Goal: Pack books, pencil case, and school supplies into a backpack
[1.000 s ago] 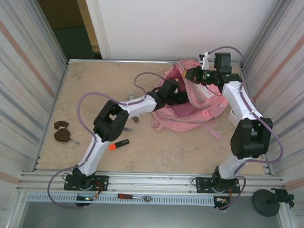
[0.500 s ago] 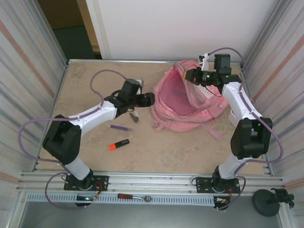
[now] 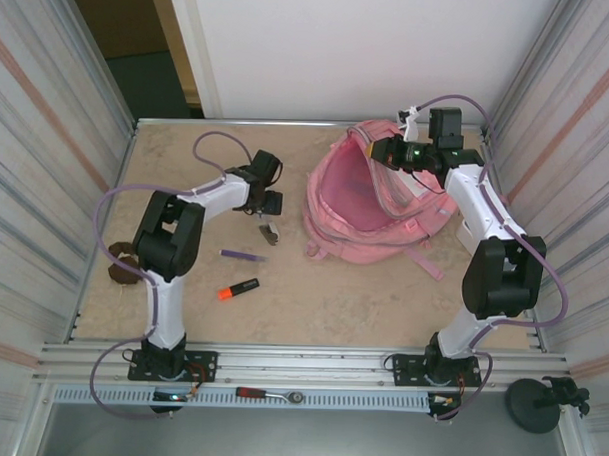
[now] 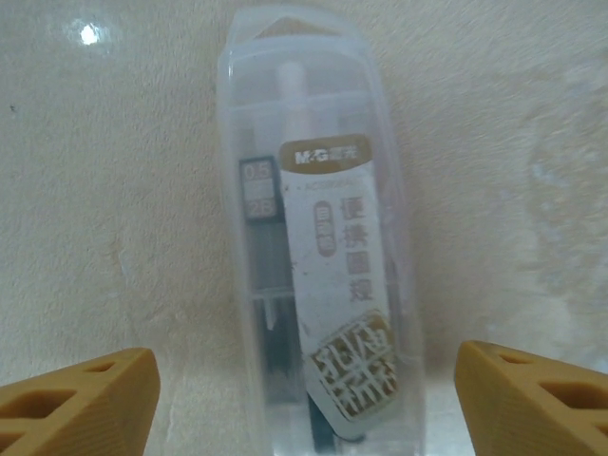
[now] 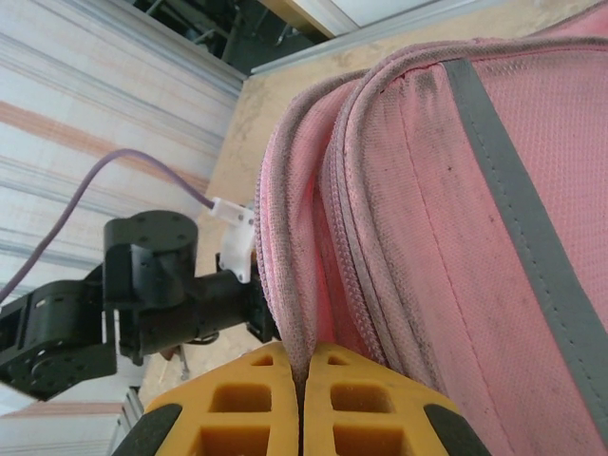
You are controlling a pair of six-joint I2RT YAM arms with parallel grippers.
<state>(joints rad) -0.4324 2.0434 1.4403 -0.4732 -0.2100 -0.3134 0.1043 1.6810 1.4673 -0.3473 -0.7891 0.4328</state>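
The pink backpack (image 3: 385, 216) lies at the back right with its mouth held wide. My right gripper (image 3: 375, 150) is shut on the backpack's rim (image 5: 285, 237), the fabric pinched between its yellow fingers (image 5: 256, 399). My left gripper (image 3: 268, 202) hovers open over the table left of the backpack. Between its fingertips (image 4: 95, 399) lies a clear plastic box (image 4: 313, 237) with a white label, untouched. A purple pen (image 3: 242, 255) and an orange-and-black marker (image 3: 237, 288) lie on the table nearer me. The books and the pencil case are out of view.
A small grey item (image 3: 269, 235) lies just below the left gripper. Two brown lumps (image 3: 121, 262) sit by the left wall. Striped walls close in both sides. A tool (image 3: 269, 395) rests on the front rail.
My left arm has swung out of the backpack's mouth to the left and now stands over the clear box, its jaws wider. The right arm has stayed put.
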